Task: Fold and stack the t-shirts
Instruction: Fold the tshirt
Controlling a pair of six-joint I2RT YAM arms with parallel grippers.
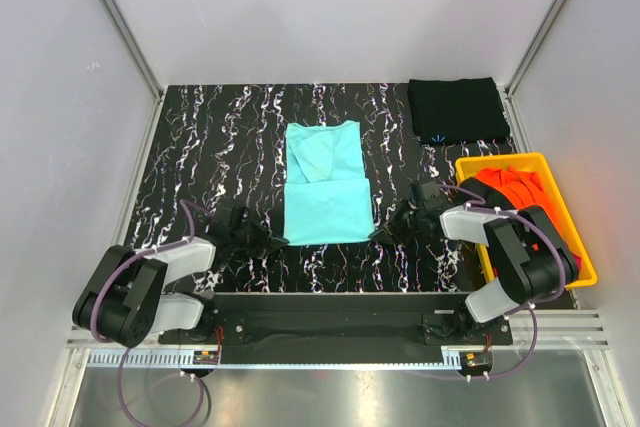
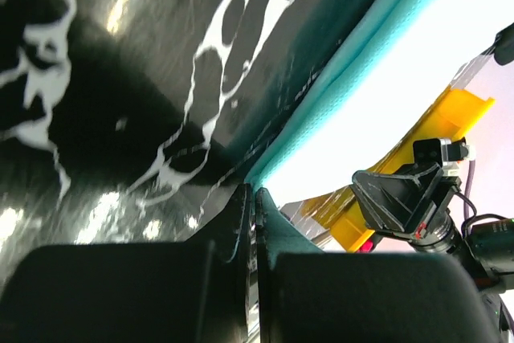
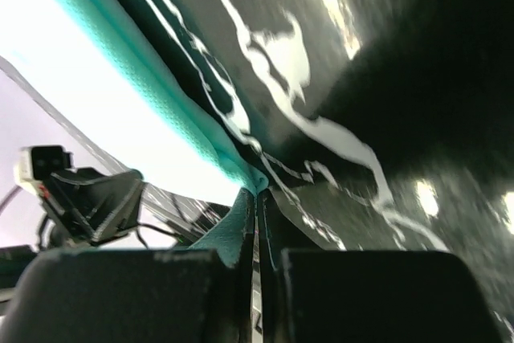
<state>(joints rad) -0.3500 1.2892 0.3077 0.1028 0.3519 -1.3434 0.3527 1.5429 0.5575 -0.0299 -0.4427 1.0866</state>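
Observation:
A light teal t-shirt (image 1: 325, 187) lies flat mid-table, its near part folded up over itself. My left gripper (image 1: 272, 240) is at the shirt's near left corner. In the left wrist view this gripper (image 2: 254, 194) is shut, with the teal edge (image 2: 353, 54) pinched at the tips. My right gripper (image 1: 385, 235) is at the near right corner. The right wrist view shows it (image 3: 259, 194) shut on the teal edge (image 3: 136, 54). A folded black t-shirt (image 1: 457, 110) rests at the back right. An orange t-shirt (image 1: 515, 187) is bunched in the bin.
A yellow plastic bin (image 1: 500, 160) stands at the right edge of the table, close beside my right arm; it also shows as the yellow bin (image 2: 450, 118) in the left wrist view. White walls enclose the black marbled table (image 1: 220, 147) on three sides.

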